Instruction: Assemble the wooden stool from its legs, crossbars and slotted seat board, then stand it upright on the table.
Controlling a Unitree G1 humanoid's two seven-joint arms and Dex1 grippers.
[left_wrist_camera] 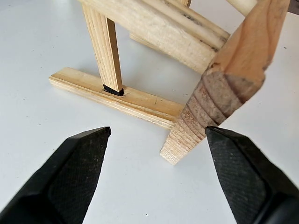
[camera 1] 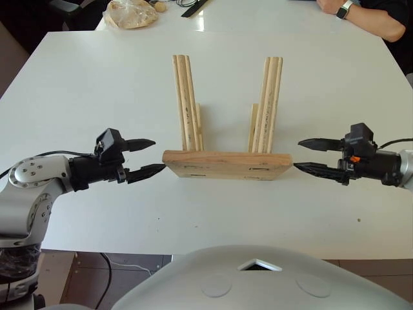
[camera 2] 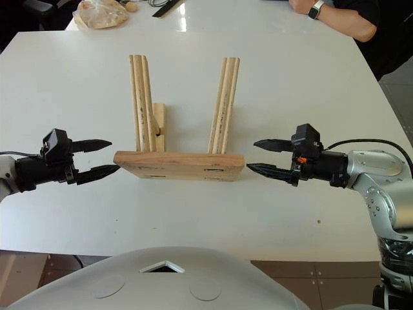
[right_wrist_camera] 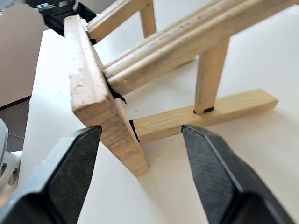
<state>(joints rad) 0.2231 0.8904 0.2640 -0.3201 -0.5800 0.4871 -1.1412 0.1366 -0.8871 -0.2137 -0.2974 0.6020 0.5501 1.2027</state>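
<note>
Joints of legs (camera 1: 185, 103) with seat board (camera 1: 226, 165) hidden behind its near edge. Crossbars (camera 2: 159, 119) mostly masked by the legs, slivers visible. Small dark marks (camera 1: 193, 169) on the board's near face too small to identify. Far left, bag (camera 1: 131, 13) cut by the top edge, contents unclear. In wrist views, fingers (left_wrist_camera: 70, 172) cropped by picture edges, board's length only in the left one.

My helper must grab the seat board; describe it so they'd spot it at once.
On the white table, a stool lies on its side between the left gripper and right gripper. The seat board is the slab standing on edge at the end nearest the robot. Unlike the slim grooved legs running away from it, it is wide, crosswise and slotted.
</note>
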